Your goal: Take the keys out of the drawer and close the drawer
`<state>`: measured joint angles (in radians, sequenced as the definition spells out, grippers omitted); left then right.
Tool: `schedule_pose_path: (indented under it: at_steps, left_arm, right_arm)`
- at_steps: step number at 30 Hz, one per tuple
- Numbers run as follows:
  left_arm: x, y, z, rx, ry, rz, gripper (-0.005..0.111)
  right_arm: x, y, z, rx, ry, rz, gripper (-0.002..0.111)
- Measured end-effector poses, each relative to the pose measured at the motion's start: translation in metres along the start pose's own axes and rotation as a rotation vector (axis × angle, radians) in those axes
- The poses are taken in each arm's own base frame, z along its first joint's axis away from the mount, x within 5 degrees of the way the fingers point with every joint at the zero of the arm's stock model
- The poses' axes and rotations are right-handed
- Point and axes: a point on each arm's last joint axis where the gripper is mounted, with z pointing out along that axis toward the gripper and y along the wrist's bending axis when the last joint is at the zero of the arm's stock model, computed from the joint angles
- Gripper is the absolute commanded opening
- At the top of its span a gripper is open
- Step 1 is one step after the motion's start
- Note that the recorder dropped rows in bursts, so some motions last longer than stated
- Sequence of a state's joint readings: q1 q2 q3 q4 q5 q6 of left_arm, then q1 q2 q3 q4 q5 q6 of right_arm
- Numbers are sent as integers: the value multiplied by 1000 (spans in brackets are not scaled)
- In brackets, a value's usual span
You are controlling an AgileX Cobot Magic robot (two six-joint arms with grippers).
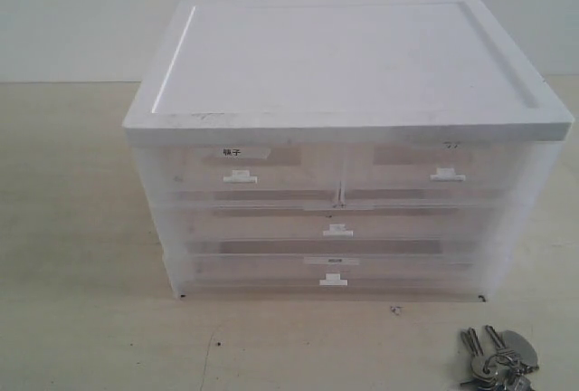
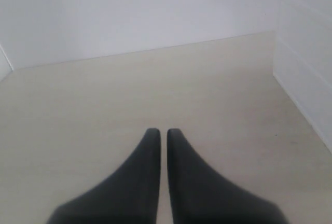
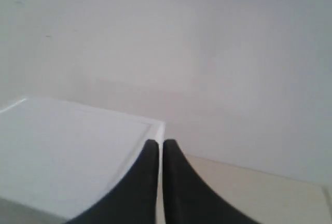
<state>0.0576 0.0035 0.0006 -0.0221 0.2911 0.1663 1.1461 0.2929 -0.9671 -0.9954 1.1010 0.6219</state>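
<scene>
The keys (image 1: 498,362) lie on the table in front of the cabinet at the lower right of the exterior view, partly cut off by the frame edge. The middle-tier drawer (image 1: 336,226) sits pushed in flush with the cabinet front, its white tab handle (image 1: 337,230) facing me. Neither arm shows in the exterior view. My left gripper (image 2: 163,131) is shut with nothing in it, over bare table beside the cabinet wall (image 2: 306,79). My right gripper (image 3: 157,143) is shut and empty, moving in front of the cabinet, toward its right side.
The white-topped cabinet (image 1: 353,65) has two half-width top drawers (image 1: 240,174) and a lowest drawer (image 1: 333,278) with a label strip. A pale wall stands behind the beige table (image 1: 72,255).
</scene>
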Motion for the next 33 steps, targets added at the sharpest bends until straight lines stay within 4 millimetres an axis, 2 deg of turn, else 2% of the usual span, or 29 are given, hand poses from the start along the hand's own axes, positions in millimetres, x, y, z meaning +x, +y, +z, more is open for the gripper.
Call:
schedule_pose_path:
  at_steps: [3, 7, 9, 11, 14, 19, 22, 25, 30, 33]
  left_arm:
    - [0, 0, 0, 0, 0, -2, 5]
    - [0, 0, 0, 0, 0, -4, 5]
    - [0, 0, 0, 0, 0, -4, 5]
    - [0, 0, 0, 0, 0, -4, 5]
    - [0, 0, 0, 0, 0, -4, 5]
    - [0, 0, 0, 0, 0, -4, 5]
    - [0, 0, 0, 0, 0, -4, 5]
    - [0, 0, 0, 0, 0, -4, 5]
    - [0, 0, 0, 0, 0, -4, 5]
    - [0, 0, 0, 0, 0, -4, 5]
  right_arm:
    - [-30, 1, 11, 136, 26, -77, 0]
    - [-63, 15, 25, 174, 22, -120, 0]
    - [-74, 21, 30, 165, 27, -131, 0]
    - [-75, 32, 34, 83, 82, -136, 0]
    - [-62, 58, 33, -198, 203, -180, 0]
    - [-21, 110, 19, -730, 458, -269, 0]
    - [3, 137, 20, -895, 616, -258, 0]
    - [27, 151, 38, -824, 750, -297, 0]
    - [64, 168, 91, -481, 905, -435, 0]
    - [87, 181, 117, -386, 1031, -466, 0]
